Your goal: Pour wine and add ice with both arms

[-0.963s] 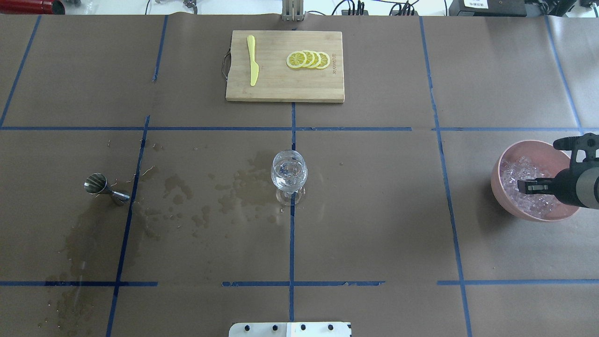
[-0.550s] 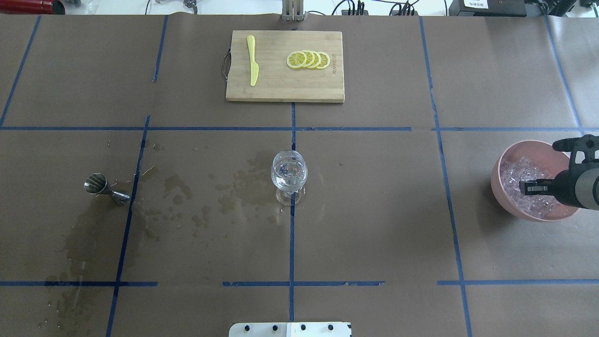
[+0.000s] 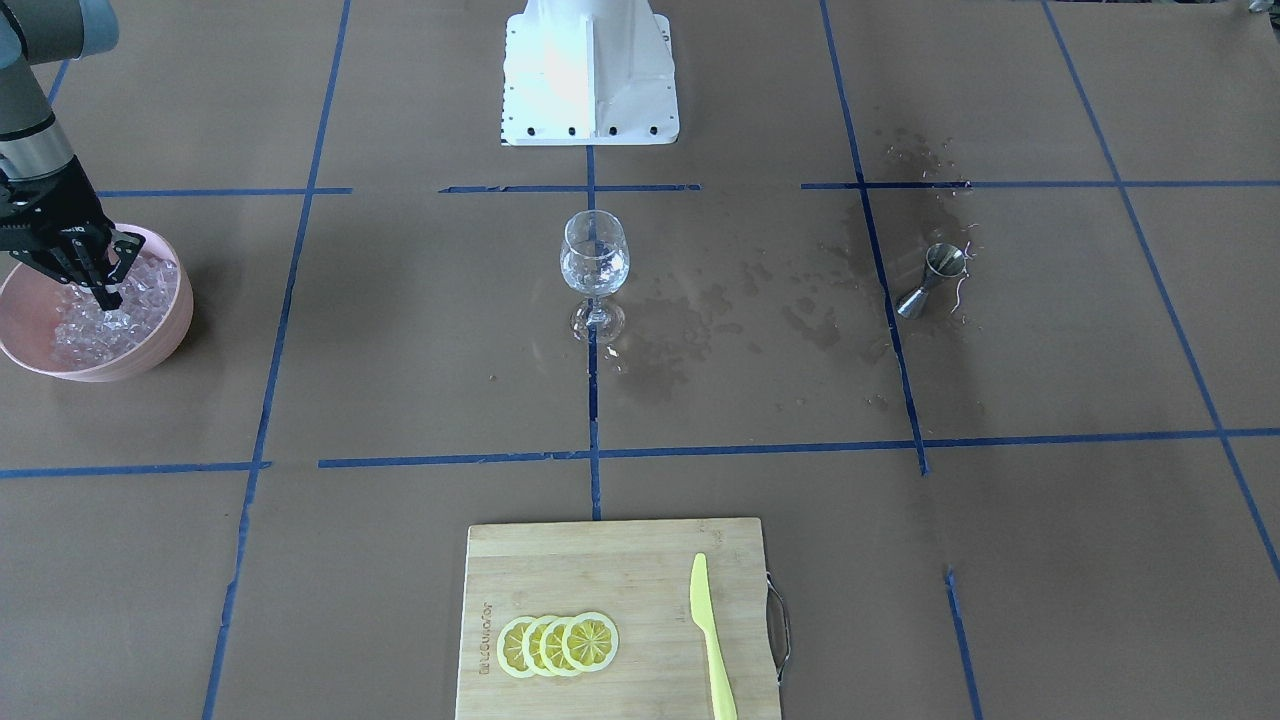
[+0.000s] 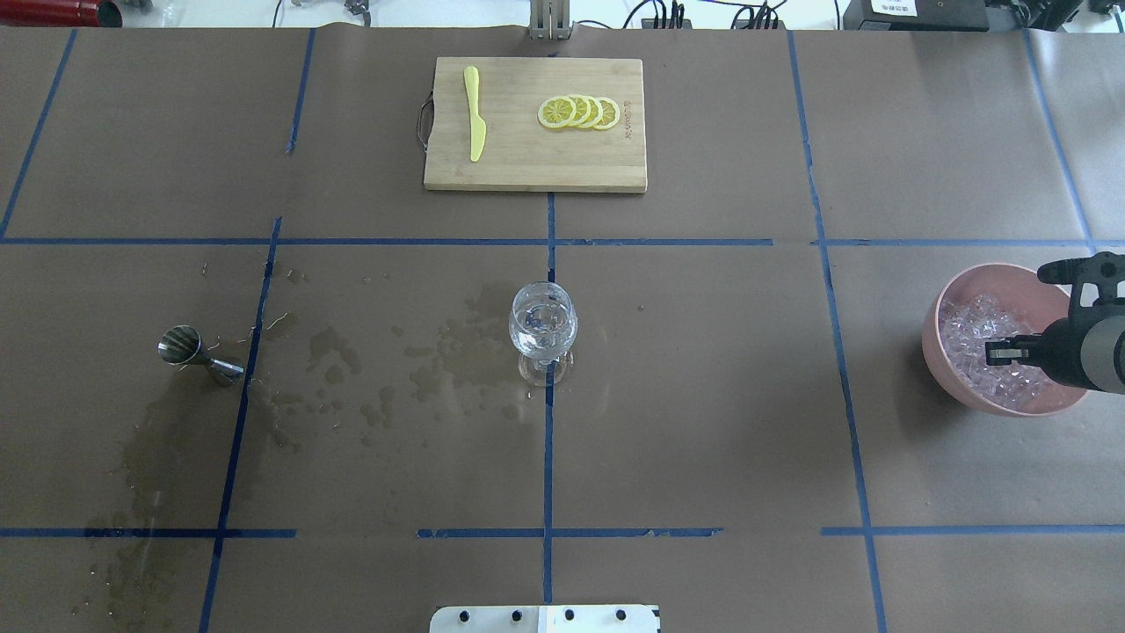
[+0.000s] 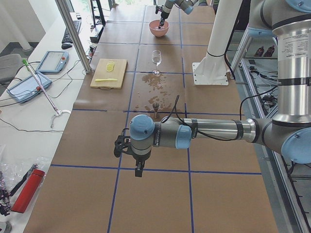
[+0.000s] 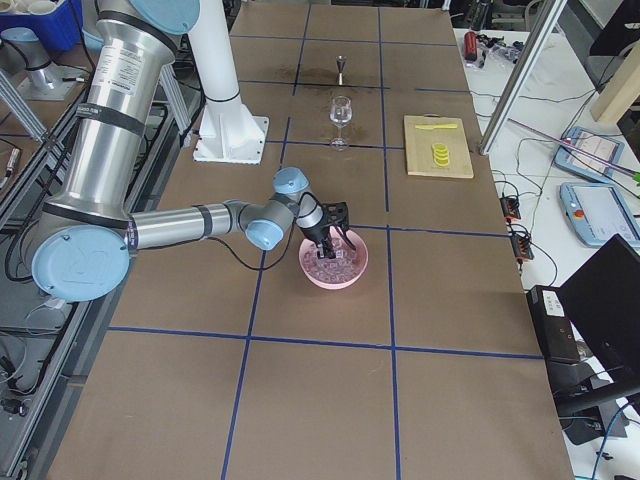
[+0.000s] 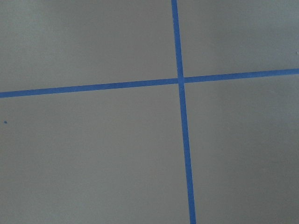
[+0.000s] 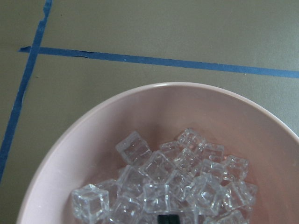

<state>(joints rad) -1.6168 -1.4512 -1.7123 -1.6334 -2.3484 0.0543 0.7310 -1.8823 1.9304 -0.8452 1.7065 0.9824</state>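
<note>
reaching into the right-hand bowl [image 8: 93,135], your right gripper [image 4: 991,352] sits among the ice [image 8: 163,182] to take some; it is clenched shut. left gripper [image 5: 138,171] hangs far left; open or not, i cannot tell. wine [image 3: 594,268] is in the centre glass [image 4: 543,330].

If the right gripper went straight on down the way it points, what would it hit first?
Most likely the heap of clear ice cubes in the round pink bowl, directly beneath the right gripper.

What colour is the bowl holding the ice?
Pale pink bowl; clearest in the right wrist view.
</note>
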